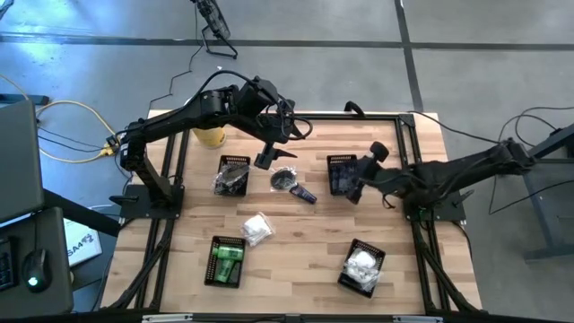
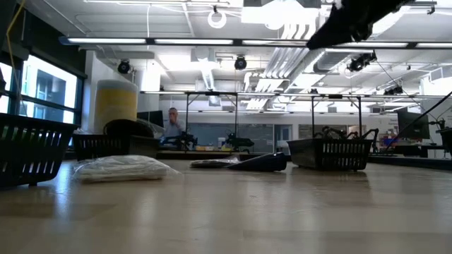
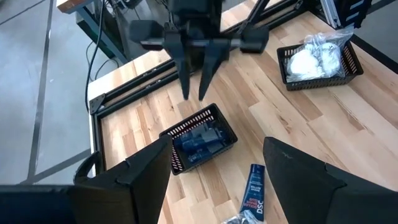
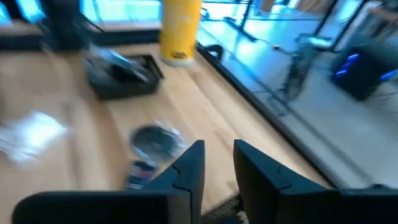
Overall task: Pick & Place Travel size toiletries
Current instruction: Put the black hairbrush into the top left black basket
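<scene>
My left gripper [image 1: 265, 161] hangs above the far middle of the table, just beside the basket of silvery-clear packets [image 1: 231, 176], and my fingers [image 3: 140, 180] stand wide apart with nothing between them. Below this gripper a dark blue tube [image 3: 253, 193] lies bare on the wood, and next to it a silvery-clear packet [image 1: 284, 179] lies on the table also. My right gripper [image 1: 366, 170] is over the basket of dark blue tubes [image 1: 341, 173] at the far right side; its fingers [image 4: 186, 168] are close to each other, only a narrow gap shows, and I see no item held in them. From my left wrist I look at this same basket [image 3: 198, 138], with several dark blue tubes inside, and at the right gripper pointing down above it. A white packet [image 1: 256, 229] lies loose near the middle of the table. At the near edge one basket [image 1: 226, 261] holds the small green bottles, and another basket [image 1: 362, 267] at the near right holds white packets. The yellow canister [image 1: 210, 136] stands at the far left corner, partly under my left arm.
</scene>
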